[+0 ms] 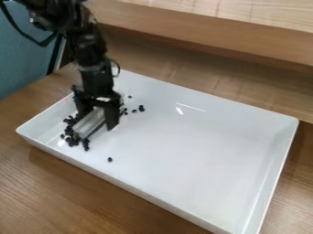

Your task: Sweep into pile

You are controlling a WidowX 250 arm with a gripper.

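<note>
The black gripper [96,112] hangs low over the left end of a white tray [202,151], its fingers on either side of a pale grey block [90,122] that it grips. The block is slanted and sits low, near the tray's floor. Small dark pieces [73,137] are clustered along the block's left side and lower end. A few more dark pieces [141,108] lie scattered to the right of the gripper, and a single dark piece [110,159] is apart from the rest, nearer the front wall. Part of the tray floor behind the gripper is hidden.
Raised walls surround the tray on the brown wooden table [36,183]. Behind the tray, a wooden ledge [207,32] runs across the back. A blue surface [24,59] stands at the upper left, beside the arm.
</note>
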